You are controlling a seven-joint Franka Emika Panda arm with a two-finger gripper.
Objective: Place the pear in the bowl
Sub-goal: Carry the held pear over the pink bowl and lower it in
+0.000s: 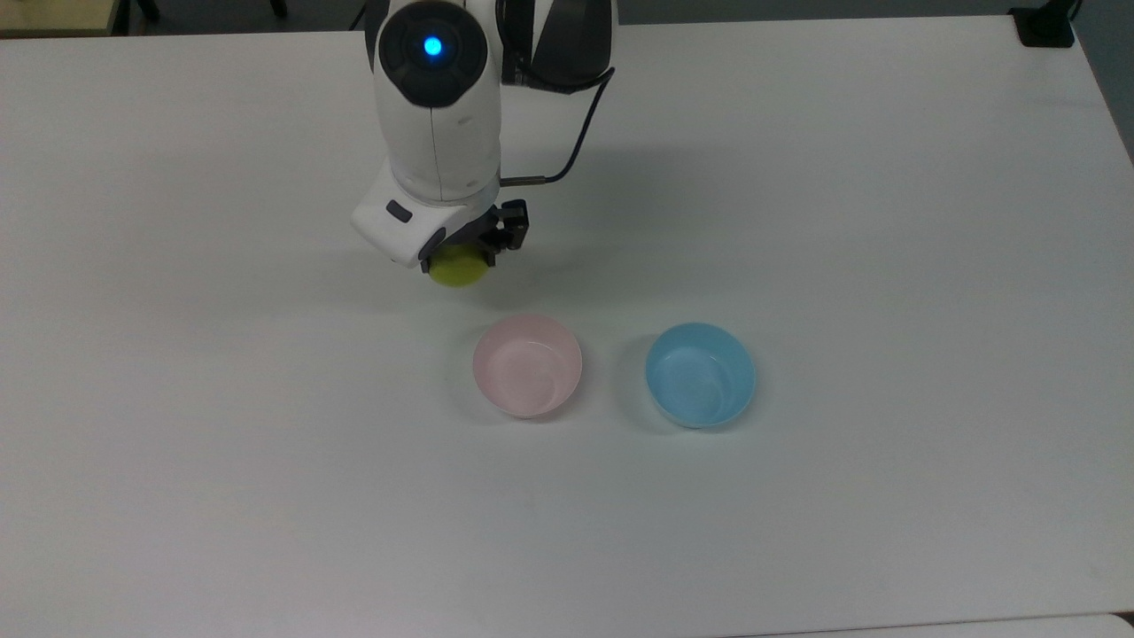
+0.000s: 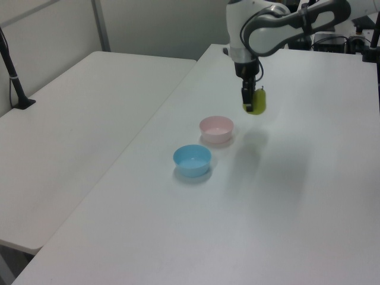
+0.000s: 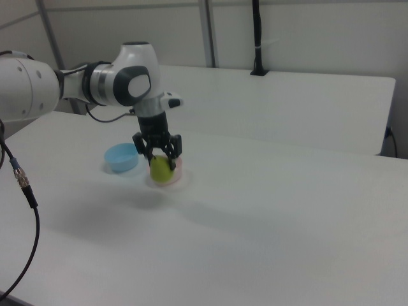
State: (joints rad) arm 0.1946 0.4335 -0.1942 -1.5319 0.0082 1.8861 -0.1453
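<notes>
Gripper (image 3: 157, 156) clamps the pear (image 3: 160, 169) above the table (image 1: 797, 177), near the bowl (image 1: 527, 364).

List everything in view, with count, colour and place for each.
pear: one, yellow-green, held off the table between the fingers, up and to the top view's left of the pink bowl.
pink bowl: one, pale pink, empty, on the near table around the middle of the top view.
blue bowl: one, light blue, empty, beside the pink bowl on the top view's right, apart from it.
near table: one, white, under both bowls.
second table: one, white, alongside the near table on the left view's left.
black post: one, standing at the far edge of the second table in the right view.
arm: one, white and dark grey, blue light on top.
gripper: one, black, shut on the pear.
</notes>
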